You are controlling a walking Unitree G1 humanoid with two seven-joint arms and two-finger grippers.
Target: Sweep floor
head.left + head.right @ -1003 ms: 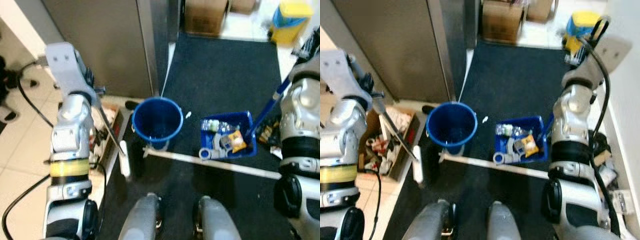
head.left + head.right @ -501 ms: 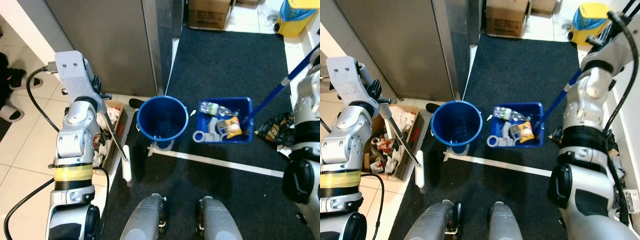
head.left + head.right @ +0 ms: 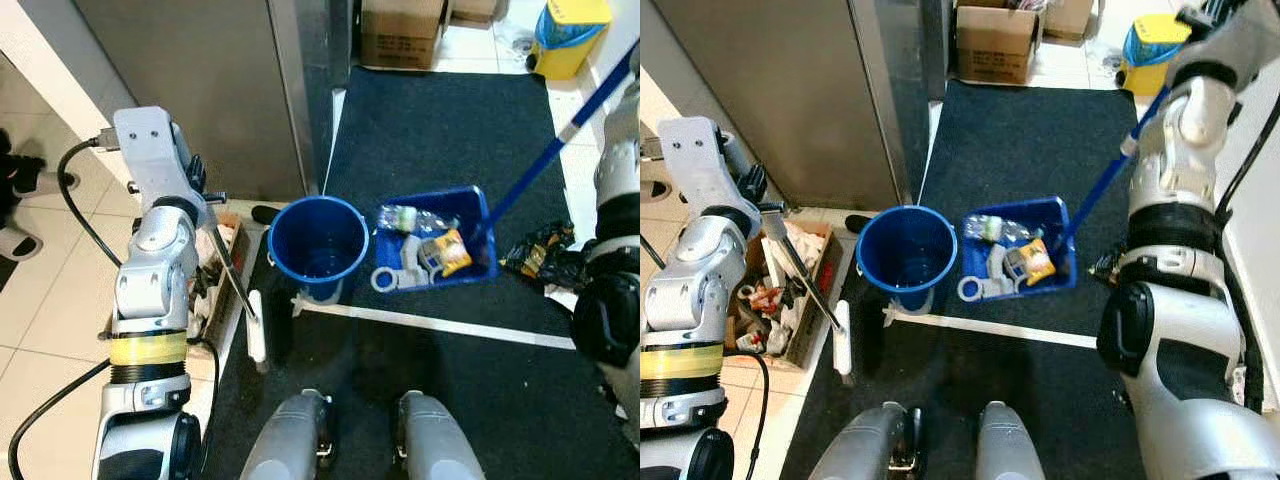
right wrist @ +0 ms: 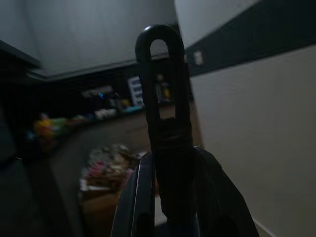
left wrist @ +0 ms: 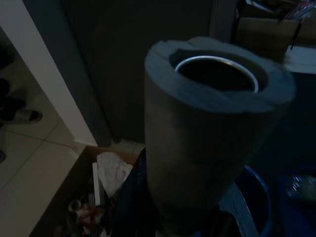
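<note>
Left wrist view: a thick grey padded handle end with a metal ring (image 5: 217, 133) stands right before the lens, and below it an open cardboard box of crumpled rubbish (image 5: 98, 197). The left hand is clamped on this handle, as far as the dim picture lets one judge; its fingers cannot be made out.

Right wrist view, very dark: a black plastic handle tip with a hanging loop (image 4: 165, 113) rises close to the lens, with two dark fingers (image 4: 138, 197) closed against it from below. The right hand is clamped on that tip. Behind are a pale wall and blurred clutter.

Head views: the left arm is bent, elbow raised, at the left of the scene. From it a thin metal broom shaft (image 3: 228, 275) slants down to a narrow white broom head (image 3: 256, 328) that rests at the edge of the mat. The right arm is raised at the far right. A long blue pole (image 3: 1105, 180) runs down from it to a square blue plastic dustpan (image 3: 1060, 275) holding a clear plastic bottle (image 3: 990, 229), an orange snack packet (image 3: 1037, 262) and grey scraps. The dustpan is held up off the floor just right of a round blue plastic bucket (image 3: 318, 240), close to touching.

Floor: a dark carpet mat (image 3: 440, 120) crossed by a white tape line (image 3: 440, 326) nearer the robot, with beige tiles (image 3: 40, 300) to the left. A grey metal door panel (image 3: 190, 80) stands far left, and a brown cardboard carton (image 3: 400, 35) and a yellow bin (image 3: 566, 30) lie at the far end.
</note>
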